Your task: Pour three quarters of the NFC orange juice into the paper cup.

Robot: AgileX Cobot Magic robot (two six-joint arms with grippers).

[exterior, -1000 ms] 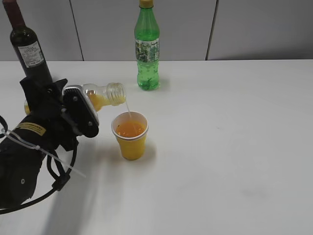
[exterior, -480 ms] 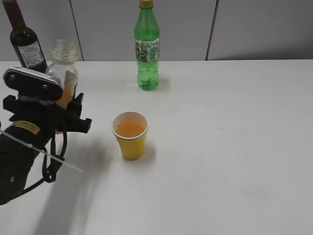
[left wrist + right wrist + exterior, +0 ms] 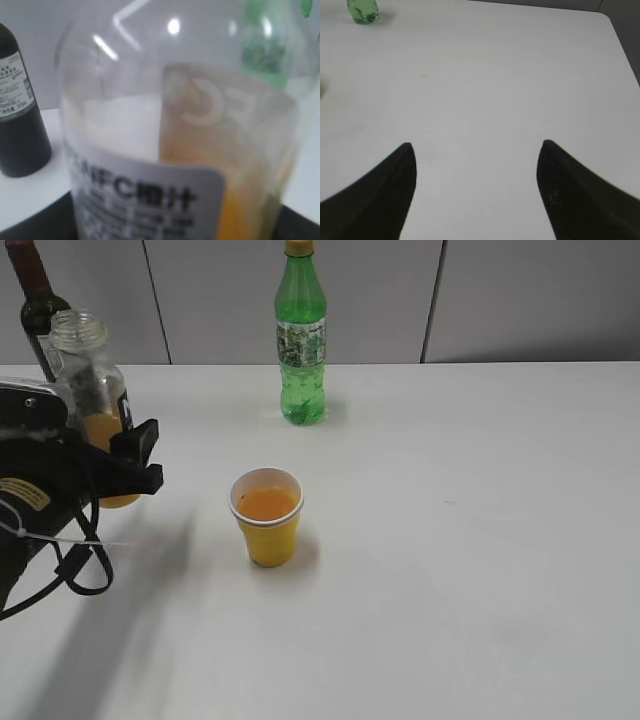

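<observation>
The NFC orange juice bottle (image 3: pixel 92 390) stands upright at the far left, capless, with a little orange liquid low in it. My left gripper (image 3: pixel 110 455) is shut on it. In the left wrist view the bottle (image 3: pixel 175 140) fills the frame, white label in front. The yellow paper cup (image 3: pixel 266 517) stands on the table to the right of the bottle, apart from it, holding orange juice near its rim. My right gripper (image 3: pixel 476 147) is open and empty over bare table; it does not show in the exterior view.
A tall green bottle (image 3: pixel 301 335) stands at the back centre, also in the right wrist view (image 3: pixel 363 10). A dark wine bottle (image 3: pixel 30 285) stands behind the juice bottle, also in the left wrist view (image 3: pixel 17 115). The white table (image 3: pixel 470 540) stretches right.
The juice bottle was tipped over the cup and pouring. It has swung back upright and moved left, away from the cup. The stream has stopped.
</observation>
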